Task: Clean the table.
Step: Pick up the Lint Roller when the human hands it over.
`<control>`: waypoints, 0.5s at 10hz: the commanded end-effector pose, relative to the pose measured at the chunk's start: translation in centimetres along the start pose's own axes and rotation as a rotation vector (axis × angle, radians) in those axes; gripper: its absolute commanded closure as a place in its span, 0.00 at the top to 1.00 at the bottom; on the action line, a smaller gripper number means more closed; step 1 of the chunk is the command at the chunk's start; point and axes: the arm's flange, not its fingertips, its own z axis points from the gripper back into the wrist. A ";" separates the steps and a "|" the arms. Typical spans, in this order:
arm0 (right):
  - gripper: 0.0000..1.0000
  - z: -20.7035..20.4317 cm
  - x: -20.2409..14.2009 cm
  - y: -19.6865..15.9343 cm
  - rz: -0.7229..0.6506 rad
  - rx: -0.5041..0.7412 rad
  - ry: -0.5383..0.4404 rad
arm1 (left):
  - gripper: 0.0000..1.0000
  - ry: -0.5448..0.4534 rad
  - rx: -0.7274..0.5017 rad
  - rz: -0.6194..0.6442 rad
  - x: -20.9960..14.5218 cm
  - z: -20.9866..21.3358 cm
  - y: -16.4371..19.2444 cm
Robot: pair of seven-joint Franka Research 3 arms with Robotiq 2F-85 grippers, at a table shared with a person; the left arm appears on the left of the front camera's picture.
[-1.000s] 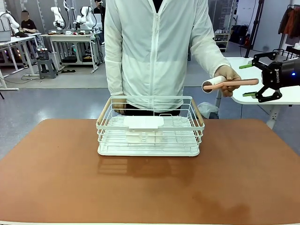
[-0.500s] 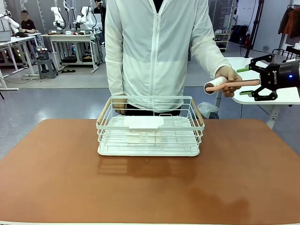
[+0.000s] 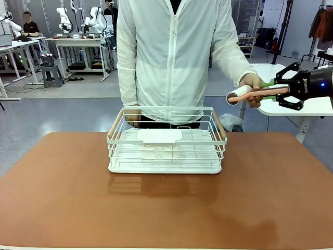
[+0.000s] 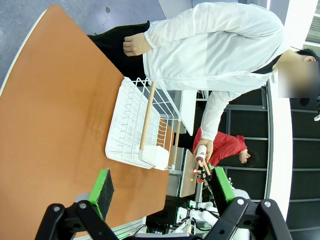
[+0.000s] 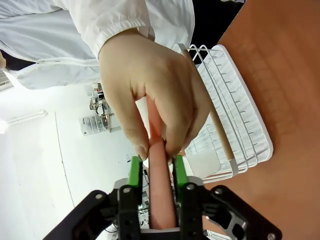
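As right hand [image 3: 268,91] pinches slim pink handle [image 5: 161,195], maybe plastic, matte terracotta table [image 3: 156,208].

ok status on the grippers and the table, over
Right gripper shut on lint roller, person's hand also gripping it. Left gripper open, empty. Table not yet touched; wire basket on its far middle.

A white wire rack [image 3: 164,169] held a white tray [image 3: 158,136]. Behind the rack stood a person [image 3: 174,52] in a white jacket. A pink-handled roller [image 3: 235,95] was above the rack's right end.
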 end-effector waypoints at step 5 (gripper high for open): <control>0.00 -0.4 0.1 -0.3 0.022 0.026 -0.032 | 1.00 0.000 -0.024 -0.010 0.0 0.3 -0.1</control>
